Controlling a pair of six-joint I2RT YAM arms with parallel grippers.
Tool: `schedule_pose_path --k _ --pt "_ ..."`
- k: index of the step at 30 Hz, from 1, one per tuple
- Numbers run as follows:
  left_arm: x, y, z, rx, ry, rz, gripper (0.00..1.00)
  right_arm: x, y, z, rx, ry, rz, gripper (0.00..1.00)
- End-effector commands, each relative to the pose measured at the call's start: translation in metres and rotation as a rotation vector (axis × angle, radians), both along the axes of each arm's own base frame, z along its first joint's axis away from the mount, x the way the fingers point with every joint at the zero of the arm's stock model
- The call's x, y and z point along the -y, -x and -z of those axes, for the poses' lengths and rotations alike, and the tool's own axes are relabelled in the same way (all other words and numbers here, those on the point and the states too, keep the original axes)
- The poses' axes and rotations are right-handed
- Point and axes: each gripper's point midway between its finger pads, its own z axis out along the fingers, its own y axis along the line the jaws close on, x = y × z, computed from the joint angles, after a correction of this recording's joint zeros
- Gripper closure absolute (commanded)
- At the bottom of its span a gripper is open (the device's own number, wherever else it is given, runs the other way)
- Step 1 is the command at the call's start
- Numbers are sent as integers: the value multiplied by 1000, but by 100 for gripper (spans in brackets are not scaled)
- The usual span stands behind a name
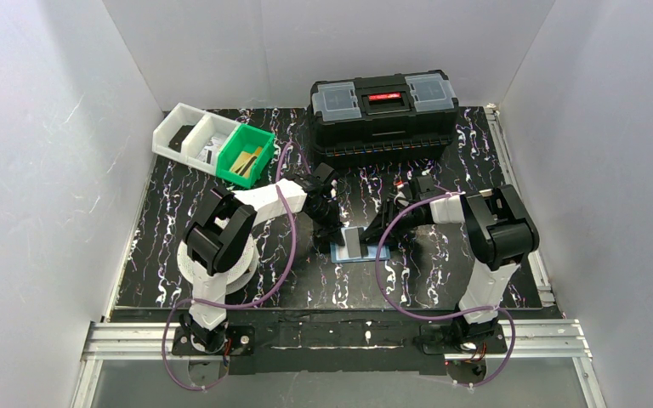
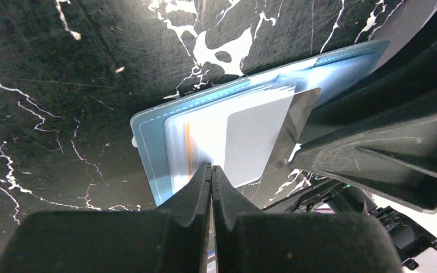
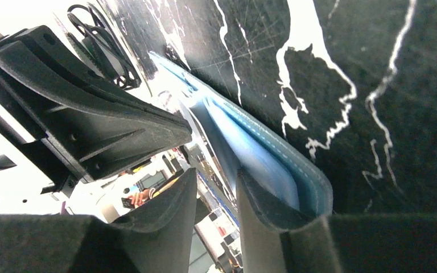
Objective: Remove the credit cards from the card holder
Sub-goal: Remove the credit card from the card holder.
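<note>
The blue card holder [image 1: 340, 254] lies open on the black marbled mat between the two arms. In the left wrist view its pale inner sleeves [image 2: 176, 142] show, with a grey credit card [image 2: 256, 136] sticking out and an orange card edge [image 2: 188, 149] beside it. My left gripper [image 2: 211, 168] is shut, its tips resting on the sleeves with nothing seen between them. My right gripper [image 3: 216, 185] is open at the holder's [image 3: 313, 179] other side. A shiny card's edge [image 3: 210, 165] runs through the gap between its fingers, and one finger [image 3: 256, 199] lies against the blue cover.
A large black toolbox [image 1: 383, 115] stands at the back of the mat. At the back left sit a green bin [image 1: 245, 157] with tan pieces in it and white bins [image 1: 189, 133]. White walls close in the sides and back.
</note>
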Motion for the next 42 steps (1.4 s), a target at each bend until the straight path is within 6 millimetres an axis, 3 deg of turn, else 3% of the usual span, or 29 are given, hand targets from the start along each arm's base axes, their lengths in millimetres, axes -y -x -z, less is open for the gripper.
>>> schedule_pose_path --k 1,7,14,28,42 --pt "-28 16 41 -62 -167 7 100 -5 -1 8 1 12 -27 62" --pt "-29 17 43 -67 -172 8 100 -7 -1 9 -4 11 -38 74" --pt "-32 17 43 -63 -184 2 100 -1 -2 8 32 59 -29 98" --pt "-38 19 42 -59 -208 1 100 44 -7 -8 162 241 82 99" --pt "-22 9 15 -17 -126 4 100 45 -11 -43 220 227 94 99"
